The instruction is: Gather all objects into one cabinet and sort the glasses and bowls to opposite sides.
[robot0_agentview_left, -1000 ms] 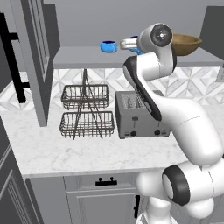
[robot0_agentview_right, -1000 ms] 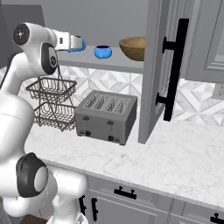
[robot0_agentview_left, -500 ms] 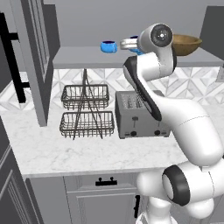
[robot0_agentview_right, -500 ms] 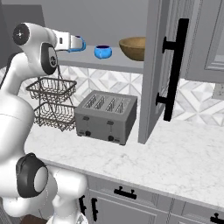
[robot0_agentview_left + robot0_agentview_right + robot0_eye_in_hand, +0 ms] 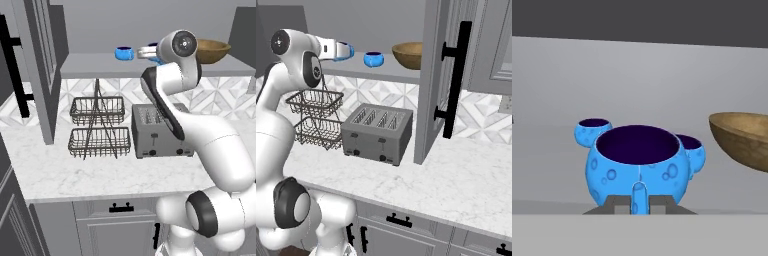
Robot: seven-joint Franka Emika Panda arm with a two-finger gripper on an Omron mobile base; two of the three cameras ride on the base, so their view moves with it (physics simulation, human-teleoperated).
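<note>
My gripper [image 5: 638,202] is shut on a bright blue cup [image 5: 638,167], its fingertips [image 5: 616,204] pinching the cup's low handle. I hold it at the left front of the grey cabinet shelf [image 5: 381,72], just above shelf level. Behind it on the shelf stand two more blue cups, one to the left [image 5: 593,131] and one to the right [image 5: 694,150]. The wide brown wooden bowl [image 5: 743,139] sits at the right end of the shelf. In the right base view the gripper [image 5: 343,50] and its cup [image 5: 347,52] are left of a shelf cup [image 5: 374,59] and the bowl [image 5: 408,55].
The open cabinet door [image 5: 438,80] with its black bar handle [image 5: 456,80] hangs right of the shelf; another open door [image 5: 37,65] stands at the left. On the marble counter [image 5: 100,172] below are a silver toaster [image 5: 160,131] and a wire basket rack [image 5: 97,127].
</note>
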